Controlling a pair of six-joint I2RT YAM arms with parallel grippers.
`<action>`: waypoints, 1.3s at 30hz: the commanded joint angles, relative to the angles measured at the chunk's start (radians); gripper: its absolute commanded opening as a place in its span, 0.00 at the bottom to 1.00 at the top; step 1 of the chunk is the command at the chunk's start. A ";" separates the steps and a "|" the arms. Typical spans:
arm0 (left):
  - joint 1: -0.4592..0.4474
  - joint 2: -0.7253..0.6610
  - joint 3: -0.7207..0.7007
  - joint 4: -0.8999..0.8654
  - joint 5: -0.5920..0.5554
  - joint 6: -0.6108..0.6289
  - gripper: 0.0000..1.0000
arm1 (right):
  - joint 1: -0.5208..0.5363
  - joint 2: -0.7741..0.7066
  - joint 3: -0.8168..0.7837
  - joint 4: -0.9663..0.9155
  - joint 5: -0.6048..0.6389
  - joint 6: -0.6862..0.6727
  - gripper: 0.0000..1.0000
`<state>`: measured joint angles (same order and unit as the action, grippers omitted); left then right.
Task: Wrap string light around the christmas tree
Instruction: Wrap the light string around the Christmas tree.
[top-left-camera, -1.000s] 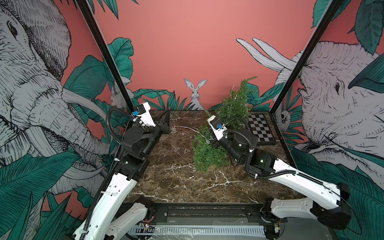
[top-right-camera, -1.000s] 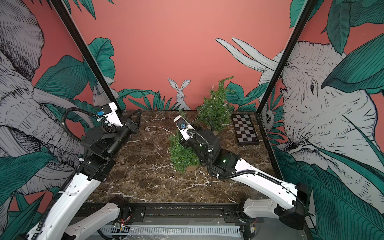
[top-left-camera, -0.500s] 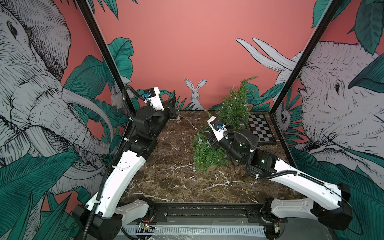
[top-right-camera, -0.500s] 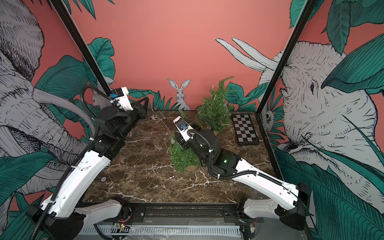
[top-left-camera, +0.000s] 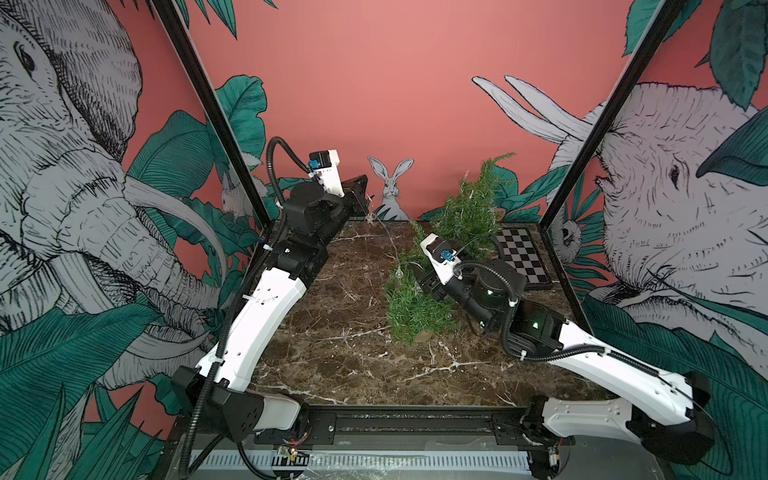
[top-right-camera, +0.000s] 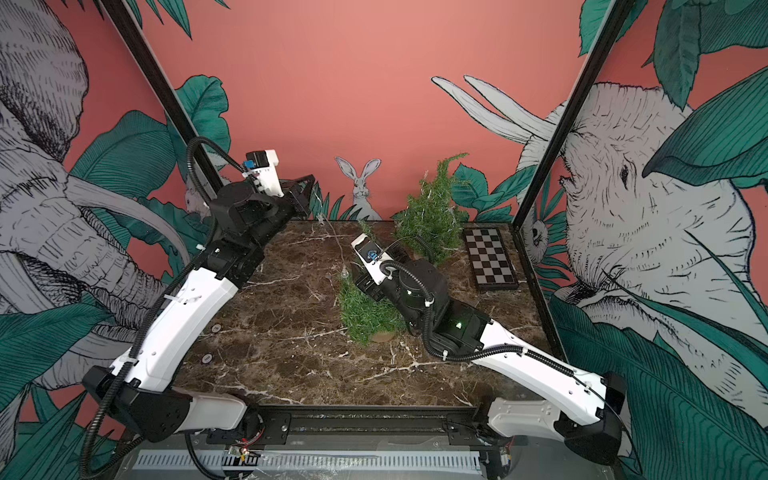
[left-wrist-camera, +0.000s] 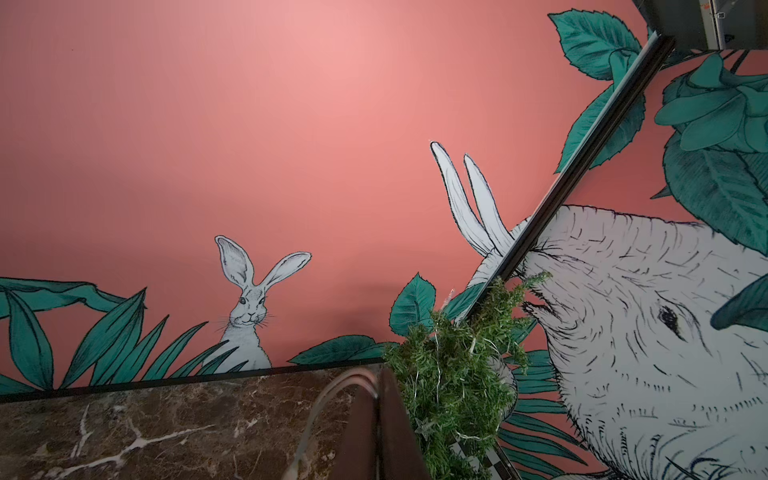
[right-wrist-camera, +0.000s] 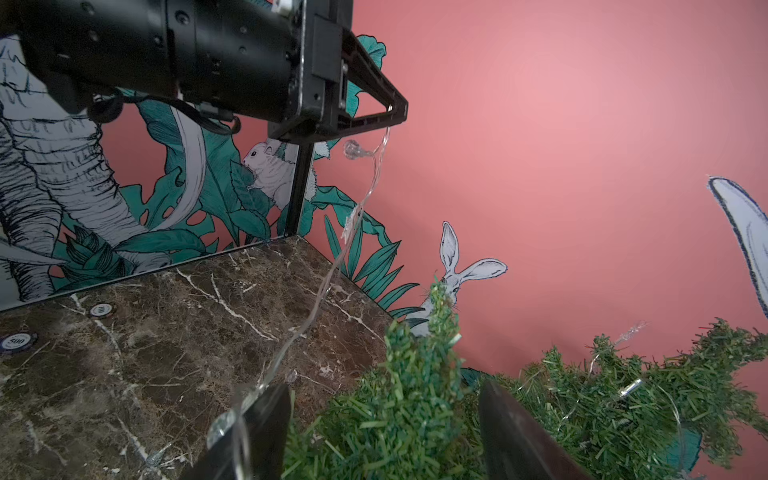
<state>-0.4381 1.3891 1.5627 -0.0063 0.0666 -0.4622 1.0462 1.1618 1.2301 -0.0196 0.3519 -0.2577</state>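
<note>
Over the worktop (right-wrist-camera: 145, 353), the left hand (right-wrist-camera: 397, 112) pinches the limp, feather-light string light (right-wrist-camera: 332, 270), best held on wire between bulbs; the right hand (right-wrist-camera: 382, 399) gapes astride the tree (right-wrist-camera: 419, 353).

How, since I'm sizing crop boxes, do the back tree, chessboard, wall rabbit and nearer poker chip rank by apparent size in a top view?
1. Back tree, clearly largest.
2. Chessboard and wall rabbit: about alike, so unranked.
3. Nearer poker chip, by far smallest, though closest to the camera.
</note>
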 joint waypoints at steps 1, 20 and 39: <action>-0.002 0.031 0.070 -0.011 0.006 0.019 0.00 | -0.003 -0.026 -0.017 0.015 -0.018 0.017 0.74; -0.003 0.344 0.521 -0.189 0.289 0.017 0.00 | -0.002 -0.095 -0.012 0.127 -0.035 0.030 0.95; -0.011 0.442 0.698 -0.259 0.586 -0.007 0.00 | -0.370 0.138 0.366 -0.018 -0.261 0.137 1.00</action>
<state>-0.4465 1.8389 2.2196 -0.2722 0.5900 -0.4686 0.7433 1.2629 1.5276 0.0441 0.2848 -0.2565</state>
